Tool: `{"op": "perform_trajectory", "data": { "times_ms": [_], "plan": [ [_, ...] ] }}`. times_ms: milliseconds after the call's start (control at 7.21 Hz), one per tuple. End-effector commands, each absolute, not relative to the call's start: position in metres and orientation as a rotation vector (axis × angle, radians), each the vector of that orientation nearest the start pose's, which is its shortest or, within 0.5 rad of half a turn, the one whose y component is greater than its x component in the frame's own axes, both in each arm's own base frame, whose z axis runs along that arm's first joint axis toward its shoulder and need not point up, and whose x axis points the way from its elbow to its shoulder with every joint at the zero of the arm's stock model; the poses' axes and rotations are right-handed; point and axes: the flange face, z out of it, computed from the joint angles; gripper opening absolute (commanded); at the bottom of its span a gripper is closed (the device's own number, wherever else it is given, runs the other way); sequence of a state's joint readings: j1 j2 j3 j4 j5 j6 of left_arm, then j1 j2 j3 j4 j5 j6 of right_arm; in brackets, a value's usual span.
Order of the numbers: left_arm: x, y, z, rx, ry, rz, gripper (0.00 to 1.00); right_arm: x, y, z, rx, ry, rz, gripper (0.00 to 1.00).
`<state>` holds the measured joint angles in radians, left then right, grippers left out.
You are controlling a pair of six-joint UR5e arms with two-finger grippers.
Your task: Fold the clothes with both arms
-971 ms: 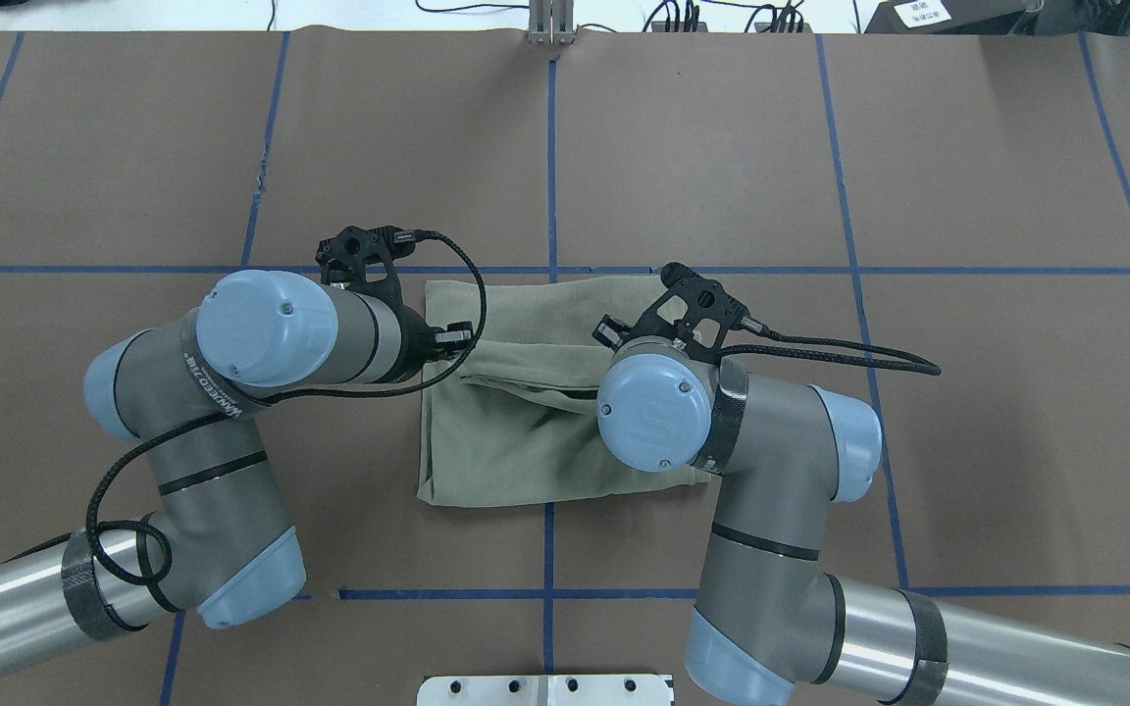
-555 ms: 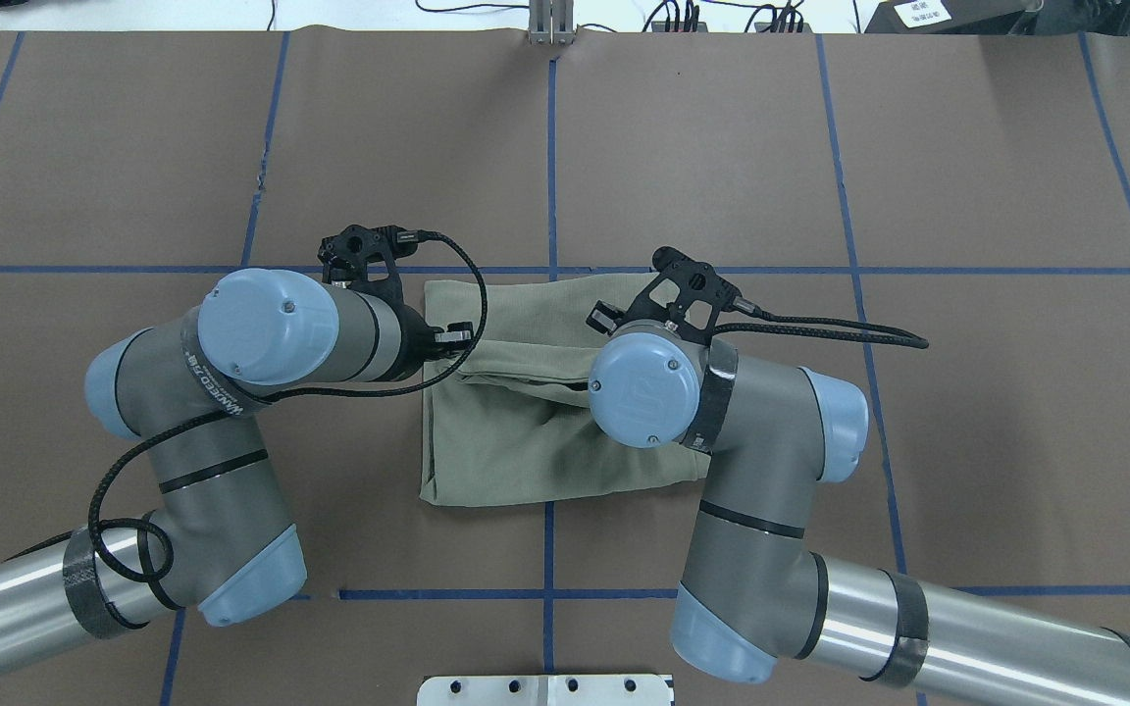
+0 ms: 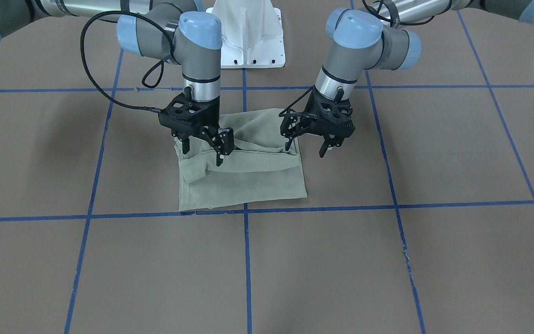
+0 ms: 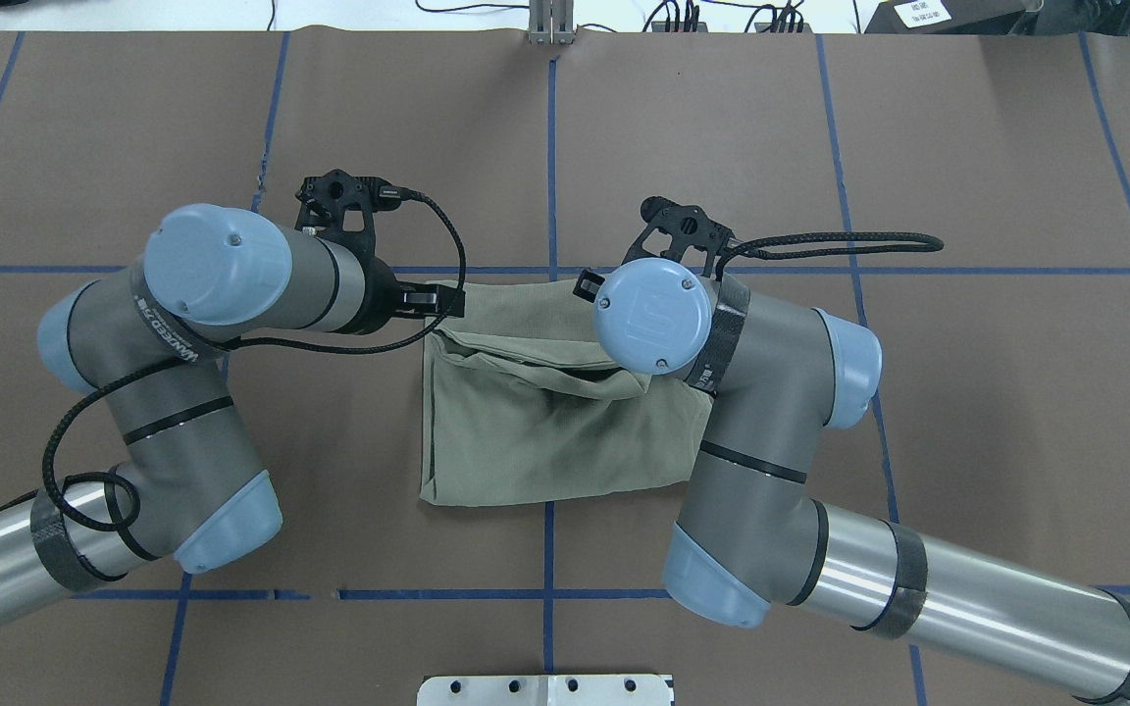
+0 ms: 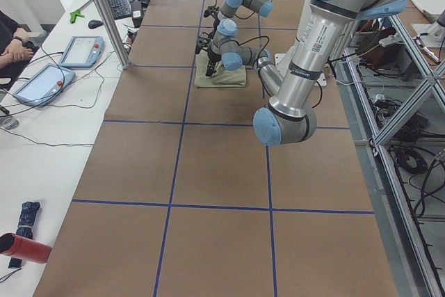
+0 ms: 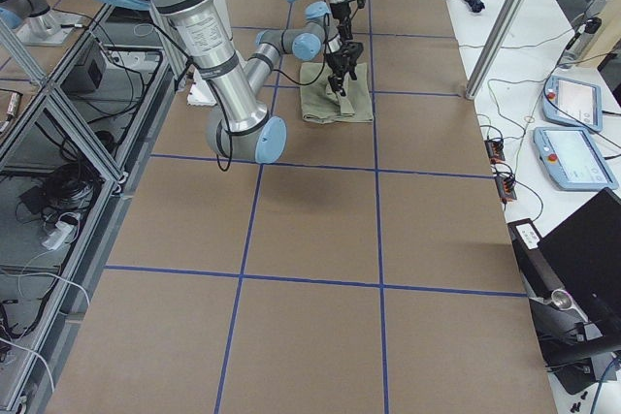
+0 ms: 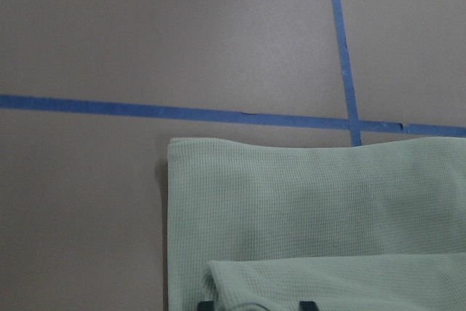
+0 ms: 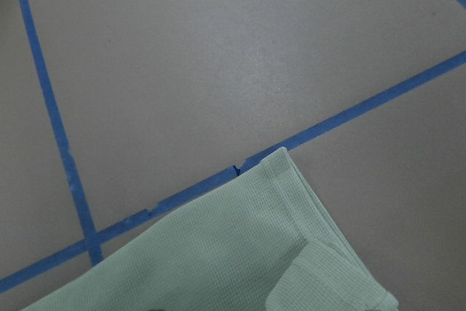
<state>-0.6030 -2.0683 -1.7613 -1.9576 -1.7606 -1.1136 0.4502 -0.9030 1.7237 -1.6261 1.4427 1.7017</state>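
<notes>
Seen from overhead, your brown-paper table (image 4: 918, 147) has the work at its centre, inside the blue tape grid (image 4: 551, 147). The left arm (image 4: 212, 294) comes in from 8 o'clock and the right arm (image 4: 751, 392) from 4 o'clock. Each reaches to the garment; the left wrist hangs beside its 9 o'clock edge, the right one over its right part.

The sage-green shirt (image 4: 545, 441) lies there as a folded rectangle. A loose upper layer forms a ridge across it from about 9 to 3 o'clock.

The left gripper (image 3: 305, 148) hovers at the shirt's 11 o'clock corner with its jaws spread and nothing pinched; one finger is over the cloth and the other is past its side edge. The right gripper (image 3: 203, 154) hovers near the 1 o'clock corner, also spread and empty.

I'd judge they are spaced along one edge so that both corners can be worked evenly and the fold stays square
</notes>
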Motion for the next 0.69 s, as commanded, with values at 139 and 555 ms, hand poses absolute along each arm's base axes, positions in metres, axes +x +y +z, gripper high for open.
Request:
{"op": "perform_trajectory", "data": {
  "times_ms": [139,555],
  "plan": [
    [0.452,-0.464,0.248,0.407,1.017,-0.009,1.00,-0.592,-0.305,0.210,0.302,-0.698,0.439,1.00],
    [0.452,-0.463,0.248,0.401,1.019,-0.013,1.00,-0.594,-0.317,0.226,0.341,-0.653,0.381,1.00]
  ]
}}
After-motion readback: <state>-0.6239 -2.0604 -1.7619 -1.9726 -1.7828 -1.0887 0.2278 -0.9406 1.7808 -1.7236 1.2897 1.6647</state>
